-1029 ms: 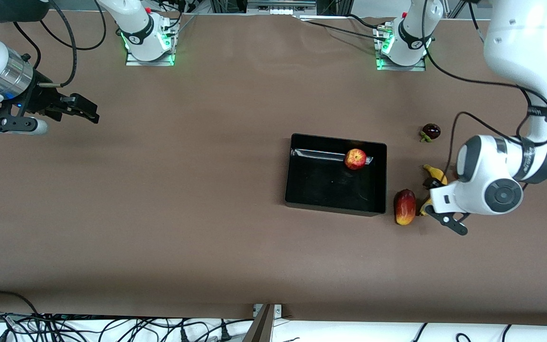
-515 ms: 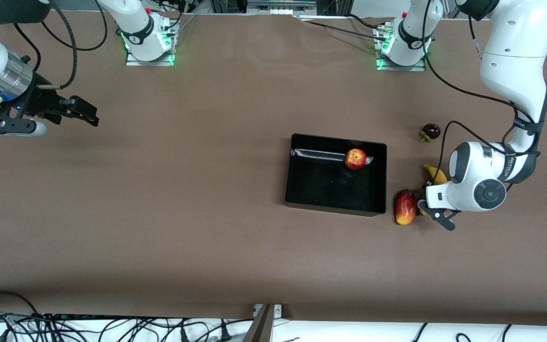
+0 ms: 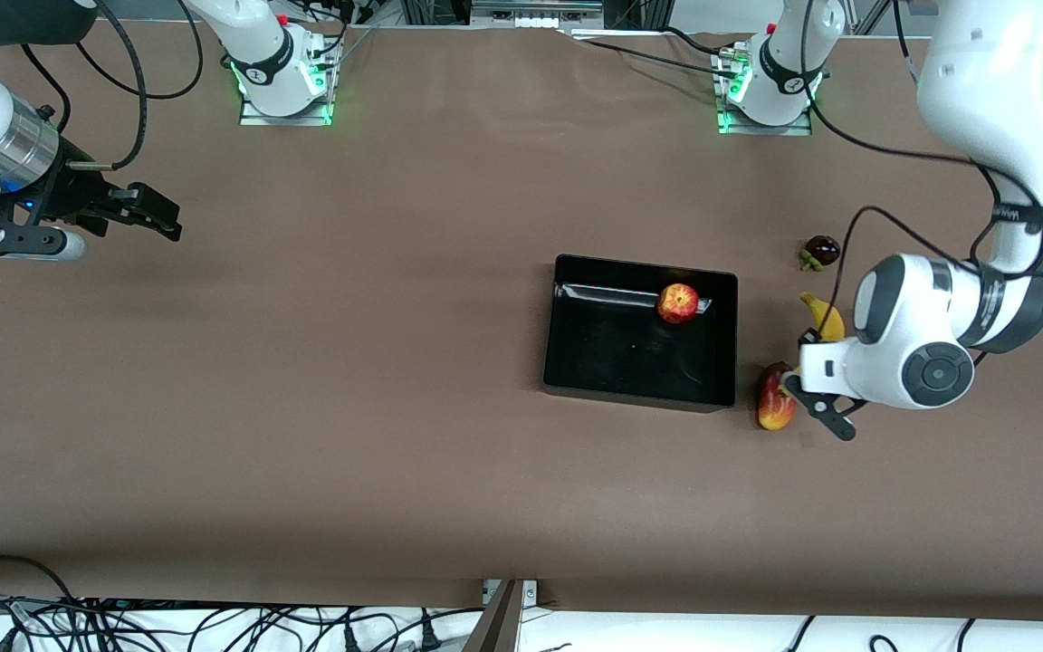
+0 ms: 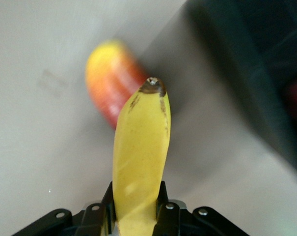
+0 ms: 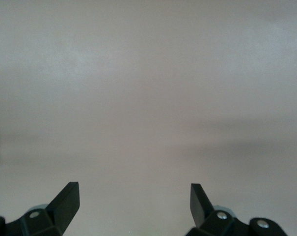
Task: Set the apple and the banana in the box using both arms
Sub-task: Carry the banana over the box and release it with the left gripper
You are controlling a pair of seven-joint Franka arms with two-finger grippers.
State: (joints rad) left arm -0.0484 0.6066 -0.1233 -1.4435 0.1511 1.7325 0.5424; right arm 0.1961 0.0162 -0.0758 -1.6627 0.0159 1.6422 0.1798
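The yellow banana (image 3: 824, 317) is held in my left gripper (image 3: 813, 349), which is shut on it a little above the table beside the black box (image 3: 612, 358), toward the left arm's end. In the left wrist view the banana (image 4: 141, 157) sticks out from between the fingers (image 4: 160, 196), dark tip forward. The red apple (image 3: 678, 302) lies inside the box against the wall farther from the front camera. My right gripper (image 3: 155, 215) is open and empty over bare table at the right arm's end; its view shows only tabletop between its fingertips (image 5: 69, 194).
An elongated red-and-yellow fruit (image 3: 774, 398) lies on the table just outside the box corner, under the banana's tip in the left wrist view (image 4: 111, 86). A small dark round fruit (image 3: 821, 250) lies farther from the front camera than the banana. The box wall (image 4: 256, 73) shows in the left wrist view.
My left gripper has risen with the banana in it and shifted slightly toward the box. The right gripper has barely drifted.
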